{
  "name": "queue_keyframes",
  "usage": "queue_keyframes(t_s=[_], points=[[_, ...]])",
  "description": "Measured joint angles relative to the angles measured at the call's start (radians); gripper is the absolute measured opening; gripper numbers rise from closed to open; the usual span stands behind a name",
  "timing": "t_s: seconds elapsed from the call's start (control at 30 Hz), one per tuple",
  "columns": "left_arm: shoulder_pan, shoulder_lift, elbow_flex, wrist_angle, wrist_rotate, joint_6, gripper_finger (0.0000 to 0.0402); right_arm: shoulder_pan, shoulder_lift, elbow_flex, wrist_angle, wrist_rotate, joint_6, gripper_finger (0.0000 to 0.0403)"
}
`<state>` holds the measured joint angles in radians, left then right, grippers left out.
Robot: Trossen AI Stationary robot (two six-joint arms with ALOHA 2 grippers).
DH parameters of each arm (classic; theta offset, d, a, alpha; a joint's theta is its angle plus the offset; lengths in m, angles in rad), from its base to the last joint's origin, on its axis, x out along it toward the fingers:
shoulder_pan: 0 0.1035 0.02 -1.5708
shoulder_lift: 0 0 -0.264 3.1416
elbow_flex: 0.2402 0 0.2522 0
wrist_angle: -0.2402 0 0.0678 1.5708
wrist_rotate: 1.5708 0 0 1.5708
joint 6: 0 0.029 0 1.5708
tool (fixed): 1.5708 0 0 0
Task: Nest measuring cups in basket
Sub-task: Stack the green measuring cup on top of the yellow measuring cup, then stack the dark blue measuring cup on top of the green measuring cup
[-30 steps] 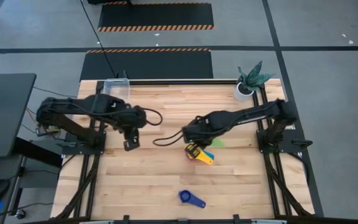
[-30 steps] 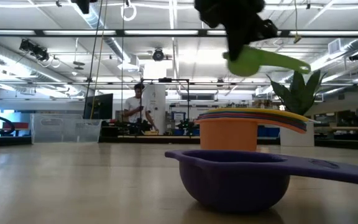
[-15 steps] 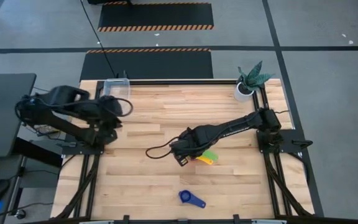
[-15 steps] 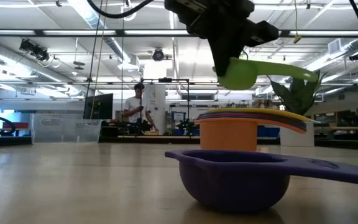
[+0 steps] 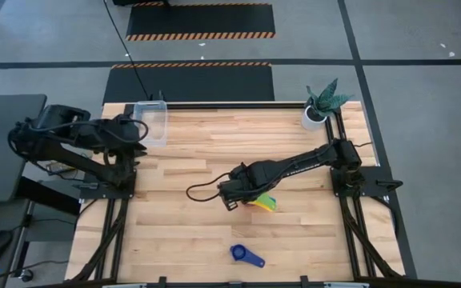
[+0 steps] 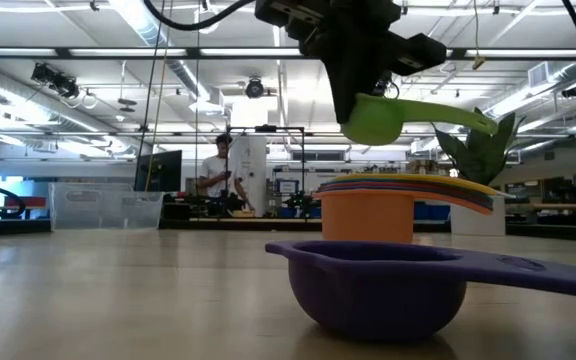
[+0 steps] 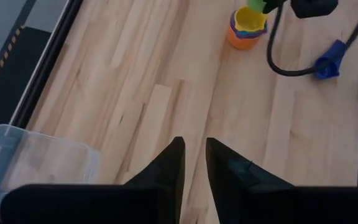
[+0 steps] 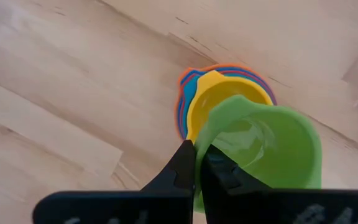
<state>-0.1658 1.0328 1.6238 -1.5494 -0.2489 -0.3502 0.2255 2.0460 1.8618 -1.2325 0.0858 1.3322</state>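
The right pincer (image 6: 368, 95) is clamped on the rim of a lime-green measuring cup (image 6: 380, 117), a small round scoop with a flat handle jutting out level to one side; in the low view it hangs in the air just above the nested stack (image 6: 368, 205) without touching it; the right wrist view shows the green cup's glossy bowl over the stack's yellow mouth, offset toward one side rather than centred.

The stack stands upright near the middle of the counter (image 5: 206, 160), toward four o'clock from its centre; its outermost cup is orange, and inside it the rims step through purple, blue and red lines to a yellow cup (image 8: 219, 93) on top; their flat handles fan out together on one side.

A dark blue cup (image 5: 246, 255) lies alone toward six o'clock on the counter, well apart from the stack; in the low view it sits upright close to the camera, a wide shallow bowl with its long handle pointing right.

The basket (image 5: 151, 121), a clear low-walled bin, sits at the ten o'clock corner of the counter; no cup shows in it; the left pincer (image 7: 194, 163) hovers just beside it, fingers narrow with a slim gap and holding nothing.

A potted plant (image 5: 320, 104) stands at the two o'clock corner.
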Motion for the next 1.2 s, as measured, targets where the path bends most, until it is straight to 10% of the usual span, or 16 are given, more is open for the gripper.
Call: queue_keyframes(t_s=[0.6,1.2], points=[[0.0,-0.001,0.0,-0.011,0.001,0.027,0.007,-0.015,0.034,-0.001,-0.019,-0.056,-0.072,0.0088],[0.0,0.062,-0.001,0.038,0.033,-0.167,0.007,-0.027,-0.074,0.321,-0.329,0.074,-0.324,0.0004]])
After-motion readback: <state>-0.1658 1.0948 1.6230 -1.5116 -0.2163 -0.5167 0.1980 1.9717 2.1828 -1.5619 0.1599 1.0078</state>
